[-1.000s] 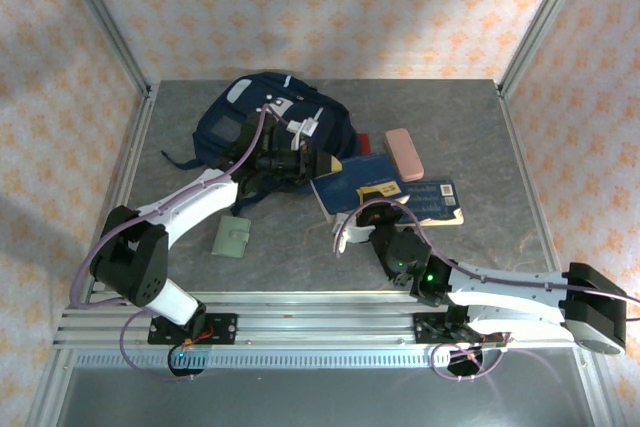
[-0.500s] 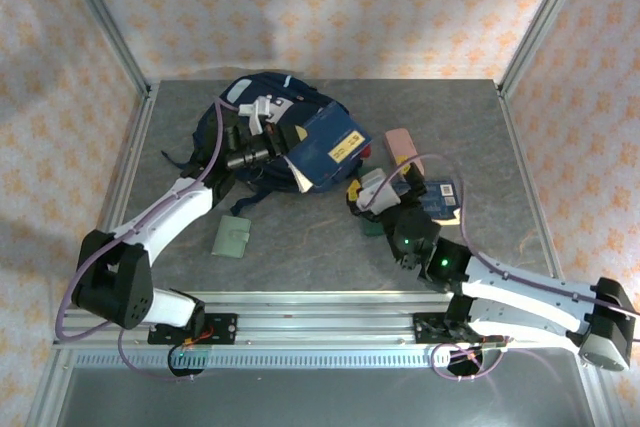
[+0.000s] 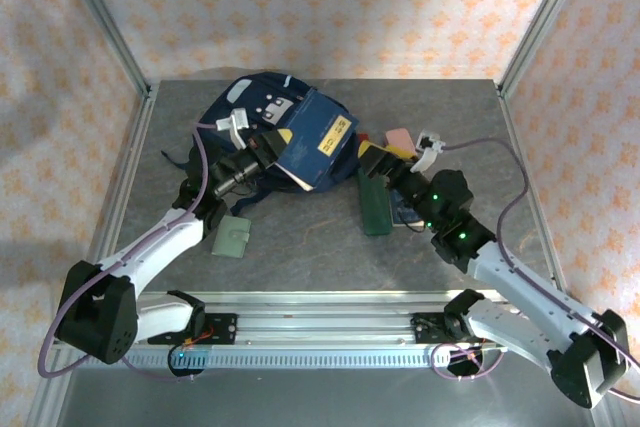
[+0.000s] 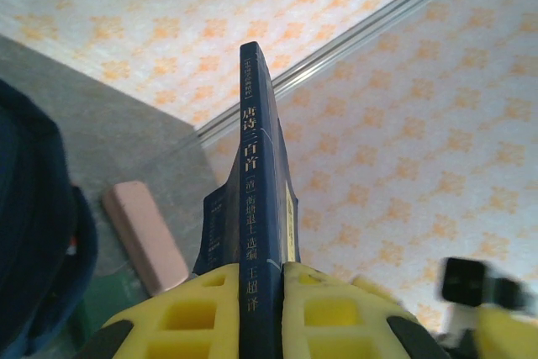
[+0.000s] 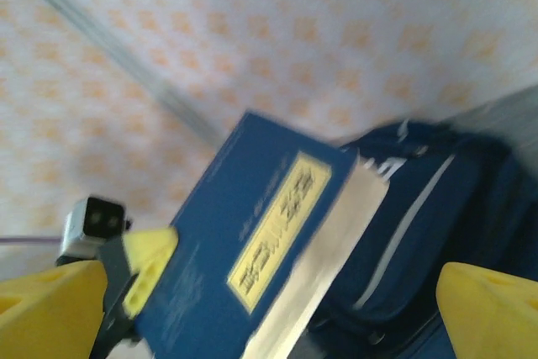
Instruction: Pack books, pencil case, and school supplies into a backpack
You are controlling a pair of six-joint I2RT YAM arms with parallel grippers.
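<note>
The left hand grips a tilted blue book above the backpack. The right hand hovers just beside the pink case, at the far end of a dark green slab. A pale green wallet lies on the table

The backpack lies toward the far edge of the table, left of centre, with the larger book tilted over its right side, the pencil case just right of that book, the slim rectangle in front of the pencil case, and the wallet-like square in front of the backpack.
</note>
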